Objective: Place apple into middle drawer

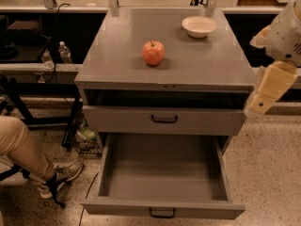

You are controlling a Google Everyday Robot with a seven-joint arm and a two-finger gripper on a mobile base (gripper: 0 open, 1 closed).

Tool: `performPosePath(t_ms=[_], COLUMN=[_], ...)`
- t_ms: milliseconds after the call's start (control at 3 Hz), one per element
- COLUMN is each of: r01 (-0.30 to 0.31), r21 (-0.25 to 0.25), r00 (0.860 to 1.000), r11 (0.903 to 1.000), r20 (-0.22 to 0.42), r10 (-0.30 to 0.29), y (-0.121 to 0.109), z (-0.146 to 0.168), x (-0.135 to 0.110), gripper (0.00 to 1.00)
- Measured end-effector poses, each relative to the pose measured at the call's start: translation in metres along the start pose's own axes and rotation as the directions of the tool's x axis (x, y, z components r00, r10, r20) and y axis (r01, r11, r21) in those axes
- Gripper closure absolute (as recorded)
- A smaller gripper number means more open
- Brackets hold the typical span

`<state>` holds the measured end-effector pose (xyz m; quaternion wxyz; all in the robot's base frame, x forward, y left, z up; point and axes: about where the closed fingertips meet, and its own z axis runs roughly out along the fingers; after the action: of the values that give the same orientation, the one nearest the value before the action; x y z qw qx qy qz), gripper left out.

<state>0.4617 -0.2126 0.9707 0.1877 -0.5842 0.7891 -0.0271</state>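
I am seeing the apple (153,52) sitting on the grey cabinet top (113,55), near the white bowl (199,26). The middle drawer (162,171) is standing pulled open below. The gripper (261,102) is hanging beside the cabinet's right edge, and I cannot tell its state.

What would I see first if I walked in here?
The red apple sits in the middle of the grey cabinet top, with a white bowl behind it to the right. Below, the middle drawer is pulled wide open, and the robot's claw hangs beside the cabinet's right edge.
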Motion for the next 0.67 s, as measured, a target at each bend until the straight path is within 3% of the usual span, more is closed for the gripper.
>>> performPosePath(t_ms=[333, 667], r01=[-0.080, -0.208], r21=[0.025, 0.050], r00=[0.993, 0.957], r11=[0.9965, 0.9768], r20=[0.090, 0.215], r10=[0.077, 0.193], y=[-0.033, -0.071], z=[0.030, 0.063], x=[-0.013, -0.029], gripper=[0.00, 0.00])
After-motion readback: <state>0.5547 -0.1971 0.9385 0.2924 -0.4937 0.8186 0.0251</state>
